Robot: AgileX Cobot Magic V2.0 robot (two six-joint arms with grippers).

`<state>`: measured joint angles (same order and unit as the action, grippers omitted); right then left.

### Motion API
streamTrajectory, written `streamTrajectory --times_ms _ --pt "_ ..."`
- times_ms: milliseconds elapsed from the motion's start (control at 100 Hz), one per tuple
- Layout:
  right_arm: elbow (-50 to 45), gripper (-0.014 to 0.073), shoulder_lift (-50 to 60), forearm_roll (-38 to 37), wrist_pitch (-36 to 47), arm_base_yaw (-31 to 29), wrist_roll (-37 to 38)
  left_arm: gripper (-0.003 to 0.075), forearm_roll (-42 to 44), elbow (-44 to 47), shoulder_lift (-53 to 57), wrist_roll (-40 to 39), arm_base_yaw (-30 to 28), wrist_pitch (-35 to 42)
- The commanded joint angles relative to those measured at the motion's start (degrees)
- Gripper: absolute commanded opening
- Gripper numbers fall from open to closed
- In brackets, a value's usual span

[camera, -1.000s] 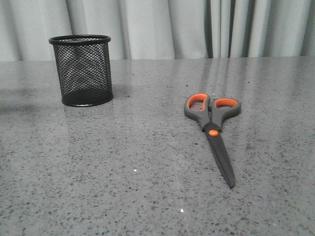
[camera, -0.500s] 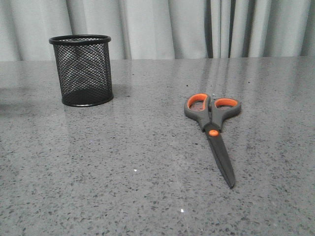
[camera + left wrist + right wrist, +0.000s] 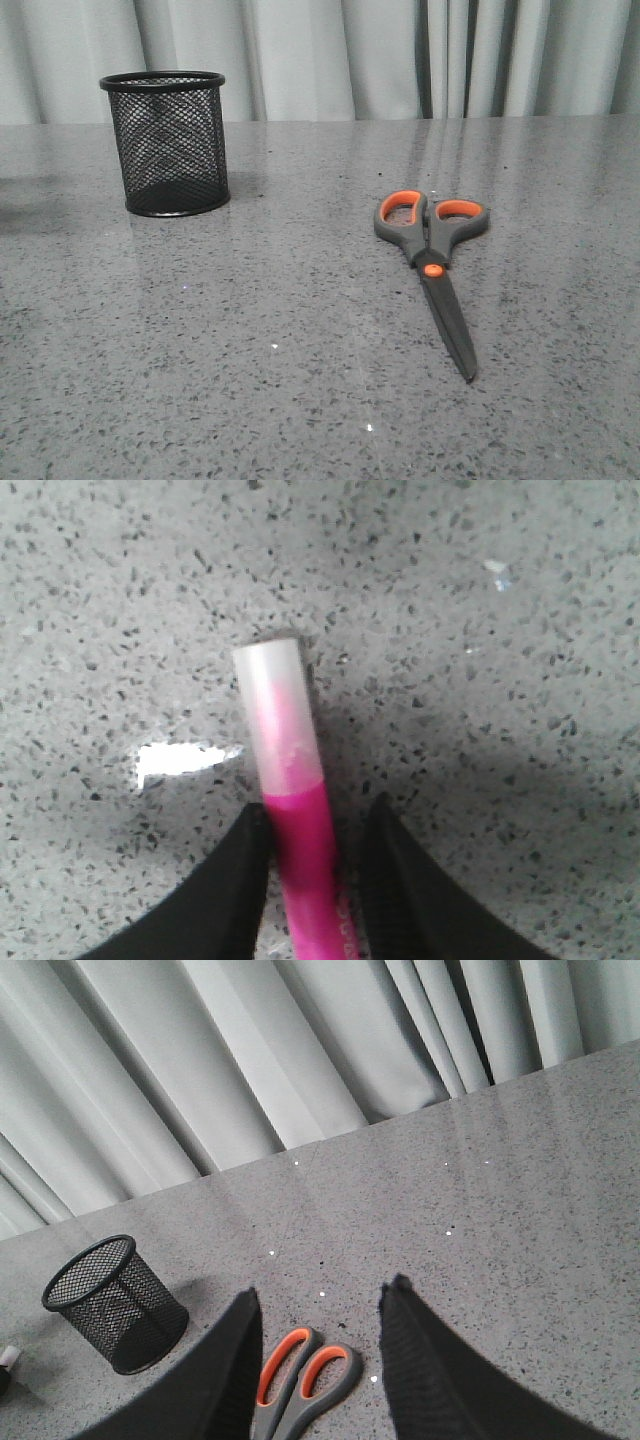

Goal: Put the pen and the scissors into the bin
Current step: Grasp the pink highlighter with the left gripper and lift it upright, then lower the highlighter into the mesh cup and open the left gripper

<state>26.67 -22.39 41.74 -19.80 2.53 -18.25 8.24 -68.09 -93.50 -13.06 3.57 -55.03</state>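
The black mesh bin stands upright at the table's far left. The scissors lie flat right of centre, with the handles far and the blades pointing to the near edge. Neither gripper shows in the front view. In the left wrist view the pink pen lies on the table with its pale cap pointing away. My left gripper straddles its pink barrel; one finger touches it and a thin gap shows at the other. My right gripper is open and empty high above the table, well away from the scissors and the bin.
The speckled grey table runs back to a pale curtain. In the right wrist view, a small whitish end shows at the picture's edge beyond the bin.
Bin and scissors have not moved. The faint shadow at the table's left edge has grown darker.
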Motion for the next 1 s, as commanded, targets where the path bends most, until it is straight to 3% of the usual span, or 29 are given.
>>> streamTrajectory --times_ms 0,100,250,350,410,510,650,710,830,990 --pt "2.08 0.0255 -0.81 0.15 3.87 0.03 -0.57 0.013 -0.47 -0.55 0.25 -0.55 -0.01 -0.3" --pt "2.08 0.0255 -0.81 0.15 3.87 0.03 -0.57 -0.0018 -1.27 -0.85 0.48 1.56 -0.01 0.08" --pt "2.08 0.0255 -0.81 0.15 3.87 0.03 -0.57 -0.0015 -3.92 -3.29 4.0 2.92 0.1 5.67" --pt "2.08 0.0255 -0.81 0.15 4.2 0.03 -0.57 -0.0015 -13.59 -5.26 8.87 7.45 0.1 13.9" --pt "2.08 0.0255 -0.81 0.15 4.49 0.03 -0.57 -0.0015 -23.22 -5.92 11.59 15.6 0.1 18.97" --pt "2.08 0.0255 -0.81 0.15 5.16 0.03 -0.57 -0.0015 -46.27 -6.05 15.69 31.88 0.23 26.64" --pt "2.08 0.0255 -0.81 0.15 6.24 0.03 -0.57 -0.0015 -74.45 -6.05 17.15 62.28 3.03 27.99" --pt "2.08 0.0255 -1.02 0.15 6.64 0.03 -0.57 -0.0016 -81.37 -5.59 16.74 73.65 4.89 27.0" --pt "2.08 0.0255 -1.51 0.15 6.73 0.03 -0.57 -0.0018 -91.41 -4.03 15.38 87.13 9.05 28.92" --pt "2.08 0.0255 -1.63 0.15 6.73 0.03 -0.57 -0.0019 -98.73 -1.83 11.48 93.92 10.3 30.37"
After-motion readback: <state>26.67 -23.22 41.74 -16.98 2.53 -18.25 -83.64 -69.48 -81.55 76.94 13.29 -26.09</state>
